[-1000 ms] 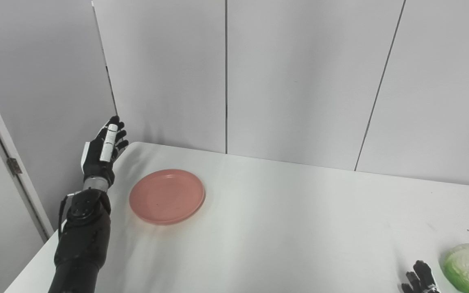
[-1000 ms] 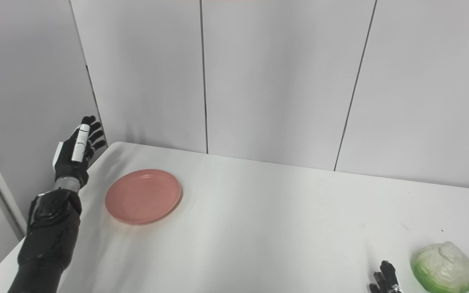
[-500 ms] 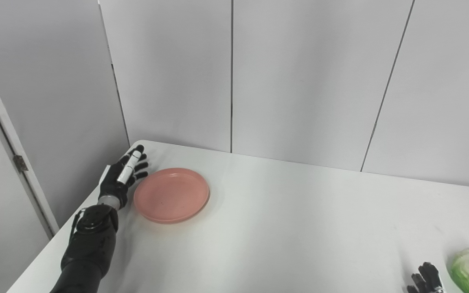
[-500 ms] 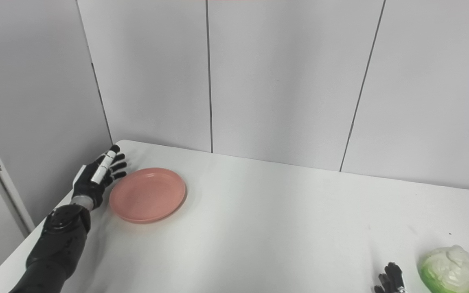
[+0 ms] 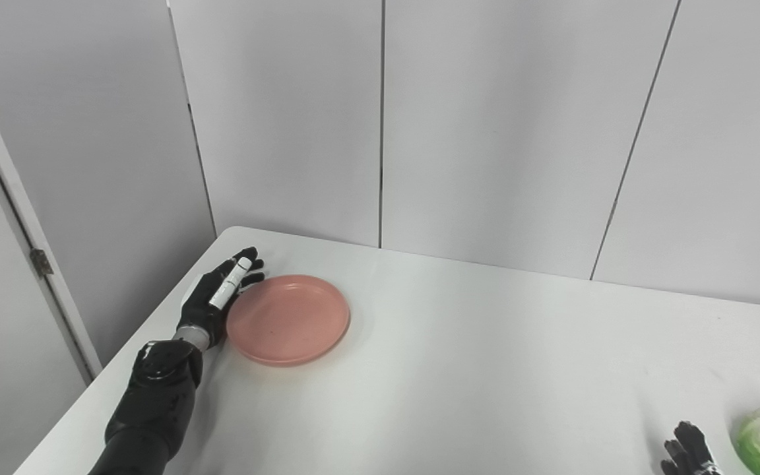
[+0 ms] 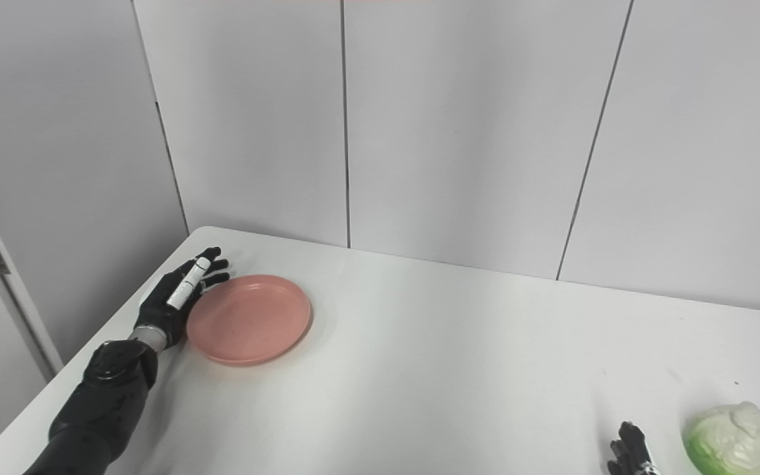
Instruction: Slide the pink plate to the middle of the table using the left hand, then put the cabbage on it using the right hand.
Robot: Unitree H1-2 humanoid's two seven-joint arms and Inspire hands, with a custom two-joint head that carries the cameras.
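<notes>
A pink plate (image 5: 287, 318) lies on the white table (image 5: 472, 369) near its far left corner. My left hand (image 5: 216, 297) is partly open, resting on the table against the plate's left rim. A green and white cabbage (image 6: 736, 440) sits at the front right. Only the fingertips of my right hand (image 6: 629, 452) show at the bottom edge, just left of the cabbage and apart from it. That hand is open.
Grey wall panels (image 5: 499, 125) stand right behind the table's far edge. The table's left edge (image 5: 123, 369) runs close beside my left forearm. A door frame with a hinge (image 5: 40, 261) stands at the far left.
My left hand has come down from above the table's left corner to the plate's left rim. The camera has shifted a little, so the whole scene sits further right.
</notes>
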